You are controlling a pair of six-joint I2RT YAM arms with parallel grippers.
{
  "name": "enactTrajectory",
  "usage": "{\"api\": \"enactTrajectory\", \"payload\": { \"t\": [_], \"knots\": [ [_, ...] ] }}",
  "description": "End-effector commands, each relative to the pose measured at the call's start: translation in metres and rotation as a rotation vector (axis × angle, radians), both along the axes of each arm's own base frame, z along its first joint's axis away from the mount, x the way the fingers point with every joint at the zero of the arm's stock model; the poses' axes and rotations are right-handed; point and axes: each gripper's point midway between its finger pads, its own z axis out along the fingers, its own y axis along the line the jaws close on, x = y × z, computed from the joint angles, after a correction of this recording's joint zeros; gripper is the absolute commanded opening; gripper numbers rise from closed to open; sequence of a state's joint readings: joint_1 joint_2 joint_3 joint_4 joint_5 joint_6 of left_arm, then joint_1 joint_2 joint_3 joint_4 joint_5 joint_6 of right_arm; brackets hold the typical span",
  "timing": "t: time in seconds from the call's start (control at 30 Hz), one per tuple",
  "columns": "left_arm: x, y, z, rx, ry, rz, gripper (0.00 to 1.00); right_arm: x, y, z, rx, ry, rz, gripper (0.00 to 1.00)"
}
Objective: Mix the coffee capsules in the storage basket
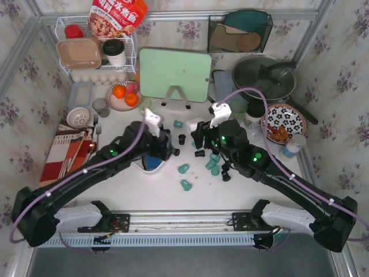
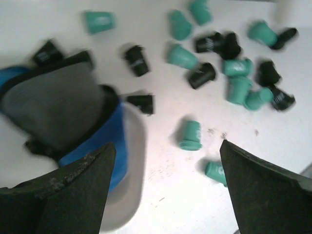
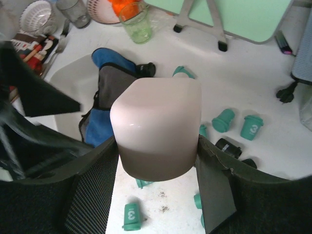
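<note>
Gathering step: next scoop teal and black cup-shaped coffee capsules (image 2: 190, 135) into shallow white storage basket (image 2: 134, 163) nearby; left gripper (image 2: 165, 146) wide; right gripper (image 3: 156, 142) holds white block (image 3: 156, 105).

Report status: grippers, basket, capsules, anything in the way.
Left gripper open, empty. Right gripper shut on white block. Coffee capsules scattered on table. Blue-grey pouch beside them.

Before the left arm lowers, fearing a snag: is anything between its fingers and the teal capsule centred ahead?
Nothing visible: only bare table separates the open left fingers from that teal capsule; the blue cloth lies aside.
</note>
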State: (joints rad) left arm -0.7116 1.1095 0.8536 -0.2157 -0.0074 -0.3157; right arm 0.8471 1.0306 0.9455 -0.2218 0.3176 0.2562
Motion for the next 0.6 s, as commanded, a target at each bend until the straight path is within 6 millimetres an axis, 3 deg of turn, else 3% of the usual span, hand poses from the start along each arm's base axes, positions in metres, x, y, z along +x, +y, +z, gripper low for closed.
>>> {"api": "enactTrajectory", "payload": {
  "t": [0.0, 0.1, 0.23, 0.33, 0.43, 0.57],
  "knots": [
    [-0.007, -0.058, 0.003, 0.112, -0.235, -0.397, 0.91, -0.010, 0.008, 0.003, 0.054, 0.022, 0.077, 0.33],
    [-0.014, -0.077, -0.018, 0.254, -0.357, -0.567, 0.90, -0.017, 0.015, 0.000, 0.070, 0.047, 0.129, 0.33],
    [-0.004, -0.078, -0.029, 0.341, -0.552, -0.620, 0.86, -0.026, 0.019, -0.003, 0.078, 0.074, 0.174, 0.33],
    [-0.006, -0.076, -0.031, 0.384, -0.658, -0.692, 0.70, -0.031, 0.016, -0.005, 0.078, 0.084, 0.183, 0.34],
    [-0.010, -0.076, -0.035, 0.390, -0.684, -0.743, 0.68, -0.036, 0.013, -0.007, 0.082, 0.092, 0.189, 0.34],
    [-0.010, -0.076, -0.034, 0.332, -0.685, -0.778, 0.56, -0.044, 0.013, -0.011, 0.083, 0.111, 0.217, 0.36]
  ]
}}
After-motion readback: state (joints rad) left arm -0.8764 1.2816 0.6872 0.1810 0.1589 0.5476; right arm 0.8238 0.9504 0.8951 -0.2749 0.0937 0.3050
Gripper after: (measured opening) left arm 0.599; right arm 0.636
